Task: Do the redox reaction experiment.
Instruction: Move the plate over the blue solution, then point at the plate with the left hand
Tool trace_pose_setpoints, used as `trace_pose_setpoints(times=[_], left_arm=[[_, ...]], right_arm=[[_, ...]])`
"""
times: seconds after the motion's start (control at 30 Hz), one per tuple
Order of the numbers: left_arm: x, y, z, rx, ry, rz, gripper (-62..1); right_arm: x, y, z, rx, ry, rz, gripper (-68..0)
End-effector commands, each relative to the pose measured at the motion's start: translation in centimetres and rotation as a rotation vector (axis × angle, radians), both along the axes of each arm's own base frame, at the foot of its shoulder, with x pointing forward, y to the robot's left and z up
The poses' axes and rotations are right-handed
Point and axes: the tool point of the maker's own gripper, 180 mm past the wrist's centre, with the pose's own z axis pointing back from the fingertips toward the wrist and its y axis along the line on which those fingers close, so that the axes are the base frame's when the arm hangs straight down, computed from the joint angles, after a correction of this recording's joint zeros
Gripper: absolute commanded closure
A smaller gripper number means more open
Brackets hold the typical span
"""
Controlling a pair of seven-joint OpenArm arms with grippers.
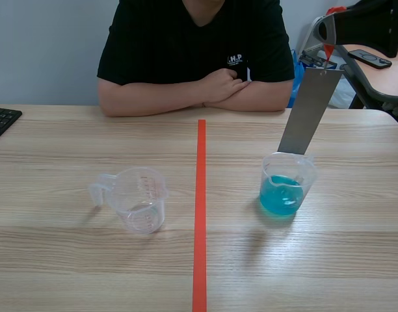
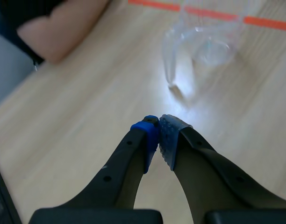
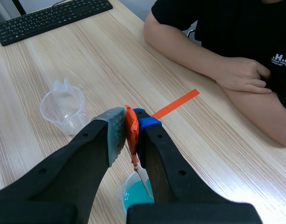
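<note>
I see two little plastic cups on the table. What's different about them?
The left cup is empty; the right cup holds blue liquid. The left cup stands alone, left of the tape line; the right cup, across the line, has a metal strip hanging down to its rim, held by the right gripper. The left cup's handle shows plainly; the right cup's does not. Both are small, clear, upright measuring cups.

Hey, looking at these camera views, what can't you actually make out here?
1. Metal strip: its lower end, scene view, hidden behind the blue-liquid beaker wall; depth in the liquid unclear.
2. Same strip, right wrist view: mostly covered by the right gripper holding it.
3. Empty beaker: scale marks too small in scene view, blurred in left wrist view.
4. Left gripper: outside the scene view.
</note>
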Motion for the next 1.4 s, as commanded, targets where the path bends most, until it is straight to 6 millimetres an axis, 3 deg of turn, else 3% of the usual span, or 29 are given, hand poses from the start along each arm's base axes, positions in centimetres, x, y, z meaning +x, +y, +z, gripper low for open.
trace_pose_setpoints(times=[0.0,0.23,0.4,0.63,0.8,1.0,1.37], left_arm=[[1.3,-1.7,0.7,-0.030,-0.035,-0.038,-4.0],[6.5,-8.2,0.5,-0.043,-0.061,-0.175,-4.0],[8.9,-14.1,-0.5,-0.060,-0.042,-0.270,-4.0],[10.4,-22.6,-0.6,-0.114,-0.028,-0.396,-4.0],[10.4,-27.5,0.1,-0.159,-0.032,-0.480,-4.0],[10.6,-31.0,0.1,-0.184,-0.017,-0.521,-4.0],[10.8,-34.7,-0.9,-0.221,0.043,-0.519,-4.0]], right_arm=[[0.3,-0.3,1.5,0.007,-0.041,-0.001,-1.3],[0.3,-0.3,1.5,0.007,-0.041,-0.001,-1.3],[0.3,-0.3,1.5,0.007,-0.041,-0.001,-1.4],[0.3,-0.4,1.4,0.005,-0.039,-0.001,-1.4],[0.3,-0.4,1.4,0.005,-0.039,-0.001,-1.3],[0.3,-0.3,1.4,0.005,-0.039,-0.001,-1.3],[0.3,-0.3,1.4,0.005,-0.039,-0.001,-1.4]])
